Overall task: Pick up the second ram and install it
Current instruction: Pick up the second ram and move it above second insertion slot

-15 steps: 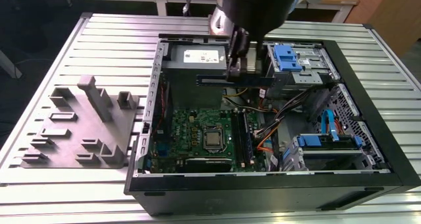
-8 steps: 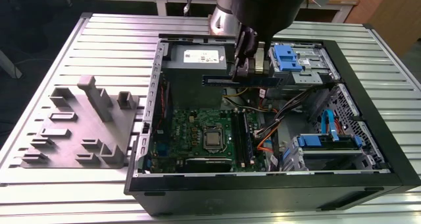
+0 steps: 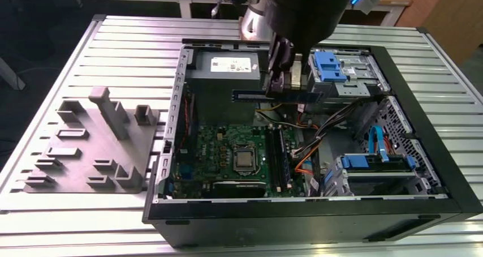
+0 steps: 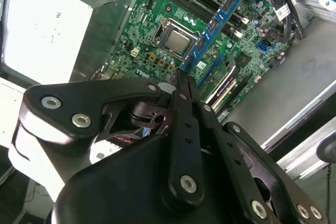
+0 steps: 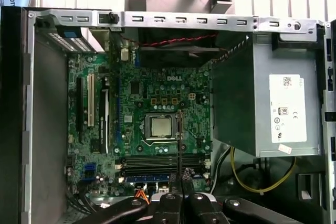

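Where the exterior view takes in the slatted metal table (image 3: 317,28), an open computer case (image 3: 302,217) lies on it, side panel off, insides facing up. A grey plastic tray (image 3: 76,149) with upright blocks sits just beside the case, on the exterior view's left of it.

Inside the case:
- A grey power supply box (image 3: 226,70) sits against the end wall farthest from the exterior camera. The first wrist view also shows the box (image 5: 273,103).
- A green circuit board (image 3: 226,155) lies flat on the case floor.
- Long black slots (image 3: 277,155) run along the board.

The gripper (image 3: 285,90) hangs over the case interior, above the circuit board. Its fingers are pinched tight on the ram stick (image 3: 248,95), which is thin and dark blue. The stick is held level in the air, well clear of the case floor and touching nothing but the fingers.

In the second wrist view the ram stick (image 4: 218,19) juts out past the fingertips (image 4: 181,90), over the circuit board (image 4: 157,19). In the first wrist view the ram stick (image 5: 179,140) is edge-on, a thin line.
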`<state>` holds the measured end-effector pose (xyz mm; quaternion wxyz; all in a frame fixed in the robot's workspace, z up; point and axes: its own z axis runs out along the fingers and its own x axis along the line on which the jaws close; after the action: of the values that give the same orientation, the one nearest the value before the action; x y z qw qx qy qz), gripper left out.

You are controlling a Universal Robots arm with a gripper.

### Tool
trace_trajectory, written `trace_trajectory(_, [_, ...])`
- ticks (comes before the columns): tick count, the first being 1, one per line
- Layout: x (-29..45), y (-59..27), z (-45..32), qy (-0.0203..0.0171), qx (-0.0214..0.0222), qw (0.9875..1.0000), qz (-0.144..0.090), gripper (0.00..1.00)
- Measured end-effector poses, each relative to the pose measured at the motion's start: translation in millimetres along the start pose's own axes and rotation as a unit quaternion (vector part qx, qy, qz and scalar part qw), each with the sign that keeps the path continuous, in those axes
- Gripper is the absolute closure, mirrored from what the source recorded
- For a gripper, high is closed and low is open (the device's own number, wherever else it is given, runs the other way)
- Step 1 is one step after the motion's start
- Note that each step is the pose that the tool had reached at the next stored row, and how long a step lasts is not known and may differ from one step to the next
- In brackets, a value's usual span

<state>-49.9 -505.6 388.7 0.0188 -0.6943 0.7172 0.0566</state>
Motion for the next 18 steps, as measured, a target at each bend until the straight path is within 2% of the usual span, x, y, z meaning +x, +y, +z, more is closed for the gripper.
trace_trajectory(18, [2.4,-1.2,22.0,0.0,0.0,1.0,0.0,0.92])
